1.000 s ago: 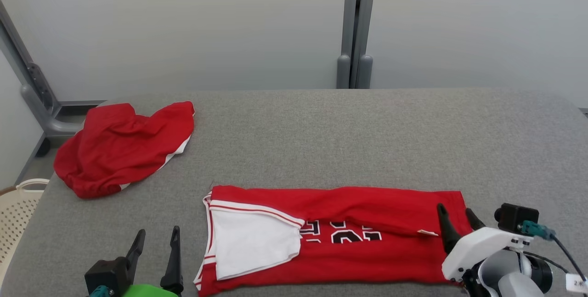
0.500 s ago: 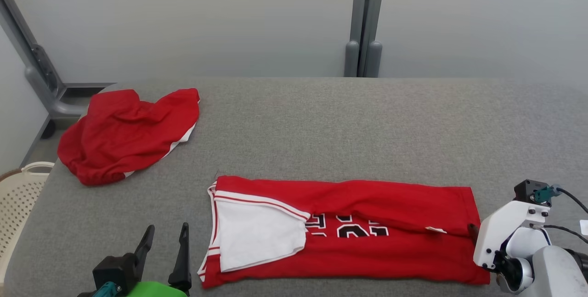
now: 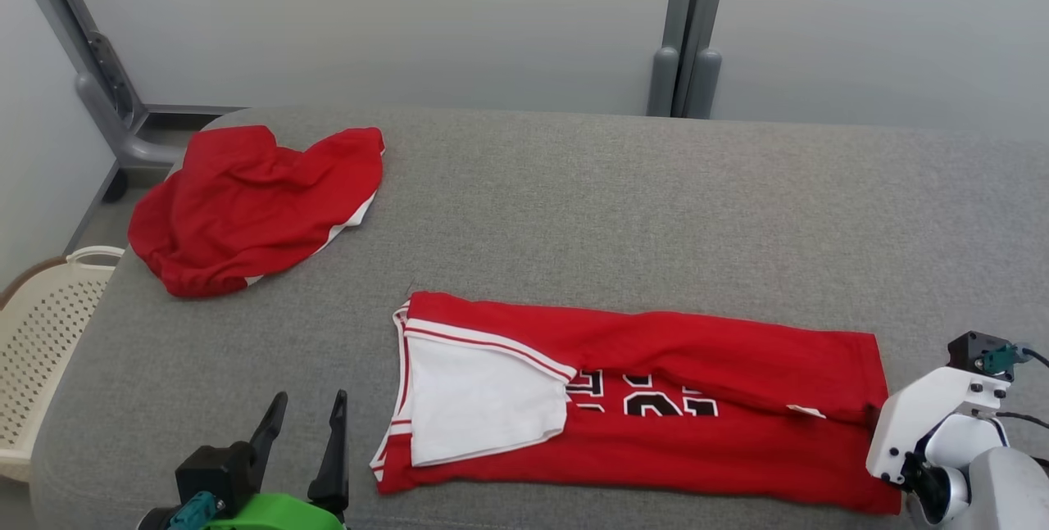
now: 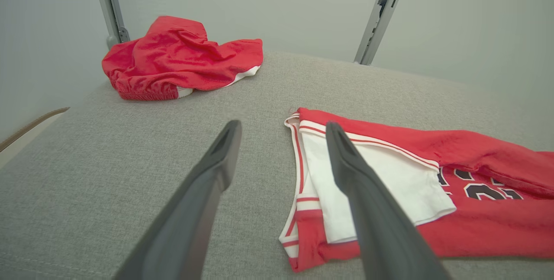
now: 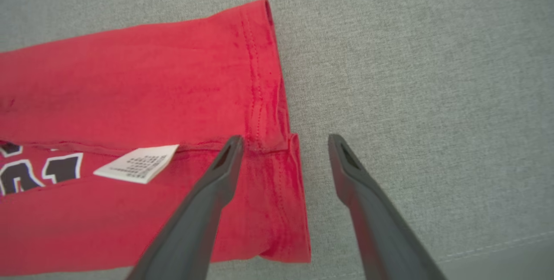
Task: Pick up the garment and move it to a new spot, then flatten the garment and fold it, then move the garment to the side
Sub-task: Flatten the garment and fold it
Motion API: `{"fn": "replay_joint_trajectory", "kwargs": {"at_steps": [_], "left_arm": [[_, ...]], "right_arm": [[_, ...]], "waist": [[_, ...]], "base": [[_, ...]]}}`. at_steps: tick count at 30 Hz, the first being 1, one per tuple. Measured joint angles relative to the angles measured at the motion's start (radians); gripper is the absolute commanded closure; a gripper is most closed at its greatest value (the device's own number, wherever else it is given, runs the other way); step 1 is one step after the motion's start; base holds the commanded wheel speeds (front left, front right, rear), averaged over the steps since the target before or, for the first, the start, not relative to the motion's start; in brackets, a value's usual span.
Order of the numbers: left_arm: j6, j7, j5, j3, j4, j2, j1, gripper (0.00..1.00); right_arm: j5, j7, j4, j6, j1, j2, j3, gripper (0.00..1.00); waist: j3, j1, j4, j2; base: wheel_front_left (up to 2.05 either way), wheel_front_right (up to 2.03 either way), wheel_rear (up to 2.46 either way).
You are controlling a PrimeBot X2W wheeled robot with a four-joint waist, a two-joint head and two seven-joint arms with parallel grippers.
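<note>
Left pincer (image 3: 310, 396): wide apart, empty, lower left | Right pincer (image 5: 285, 138): wide apart, empty, over stitched hem of folded red jersey (image 3: 656, 399) | Table (image 3: 656, 202): grey woven fabric

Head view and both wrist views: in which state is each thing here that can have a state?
jersey, folded into a long band, flat on the table
care label, turned out, atop the jersey
red garment, crumpled, at the table's far left corner
left gripper, open, empty, beside the jersey's left end
right gripper, open, empty, astride the jersey's hem
</note>
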Motion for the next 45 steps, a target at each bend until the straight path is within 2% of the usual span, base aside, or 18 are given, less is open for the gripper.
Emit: {"fn": "replay_joint_trajectory", "kwargs": {"at_steps": [7, 22, 32, 33, 34, 36, 37, 45], "left_arm": [[-0.003, 0.002, 0.0, -0.004, 0.004, 0.005, -0.004, 0.0], [-0.01, 0.022, -0.001, -0.017, -0.003, 0.012, -0.023, 0.0], [-0.011, 0.026, -0.002, -0.026, -0.001, 0.016, -0.035, 0.0], [-0.012, 0.026, -0.002, -0.028, 0.0, 0.015, -0.035, 0.0], [-0.012, 0.026, -0.002, -0.029, 0.0, 0.015, -0.035, 0.0], [-0.012, 0.027, -0.003, -0.031, 0.001, 0.015, -0.037, 0.0], [-0.012, 0.027, -0.003, -0.031, 0.001, 0.015, -0.037, 0.0], [-0.012, 0.028, -0.01, -0.037, 0.002, 0.014, -0.038, 0.0]], "right_arm": [[0.011, -0.028, 0.025, 0.0, -0.022, 0.0, -0.045, 0.0], [-0.031, -0.076, 0.2, 0.0, -0.08, -0.001, -0.12, 0.0], [-0.055, -0.04, 0.292, 0.0, -0.165, -0.006, -0.152, 0.0], [-0.056, -0.039, 0.299, 0.0, -0.172, -0.006, -0.152, 0.19], [-0.056, -0.038, 0.307, 0.0, -0.176, -0.006, -0.153, 0.6], [-0.056, -0.033, 0.321, 0.0, -0.185, -0.006, -0.153, 0.91], [-0.056, -0.03, 0.329, 0.0, -0.189, -0.006, -0.154, 1.0], [-0.08, -0.019, 0.35, 0.002, -0.195, -0.002, -0.182, 1.0]], "waist": [[0.007, 0.0, 0.013, 0.0], [0.038, 0.0, 0.048, 0.0], [0.048, 0.0, 0.067, 0.0], [0.048, 0.0, 0.068, 0.0], [0.048, 0.0, 0.069, 0.0], [0.047, 0.0, 0.071, 0.0], [0.046, 0.0, 0.072, 0.0], [0.04, 0.0, 0.072, 0.0]], "base": [[0.0, 0.0, 0.0], [0.0, 0.0, 0.0], [0.0, 0.0, 0.0], [0.0, 0.0, 0.0], [0.0, 0.0, 0.0], [0.0, 0.0, 0.0], [0.0, 0.0, 0.0], [0.0, 0.0, 0.0]]}}
